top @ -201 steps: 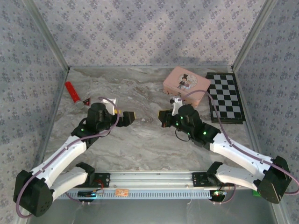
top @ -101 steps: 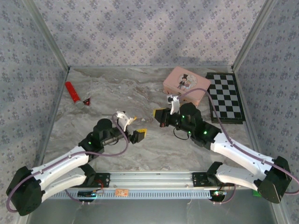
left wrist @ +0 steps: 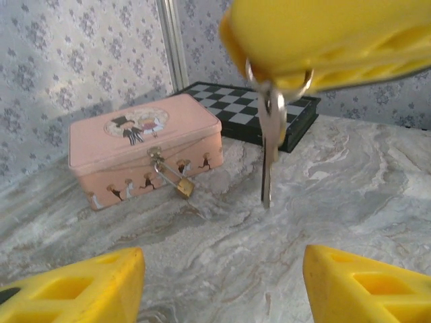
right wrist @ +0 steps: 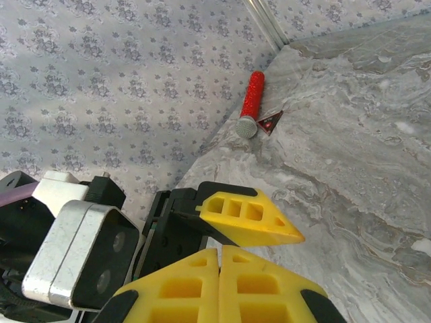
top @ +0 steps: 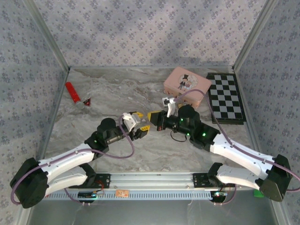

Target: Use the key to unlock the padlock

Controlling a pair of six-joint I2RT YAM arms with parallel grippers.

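The right jaws are pressed together on the ring of the key (left wrist: pixel 267 155). This lets the key hang straight down with its blade free, offered up rather than buried in the grip. The left jaws stand apart and hold nothing, with one yellow finger (left wrist: pixel 74 289) low on each side of the dangling key. I judge they are set there to take the key over into a firmer hold. Both sets of jaws meet above bare desk (top: pixel 164 154) in front of the pink tin (left wrist: pixel 145 151), near it but not touching. The padlock (left wrist: pixel 184 186) hangs from the clasp on the tin's front wall, apparently locked. A chessboard (left wrist: pixel 269 111) lies just beside the tin. A red stick (top: pixel 72 92) lies well away from the tin, by the left wall.
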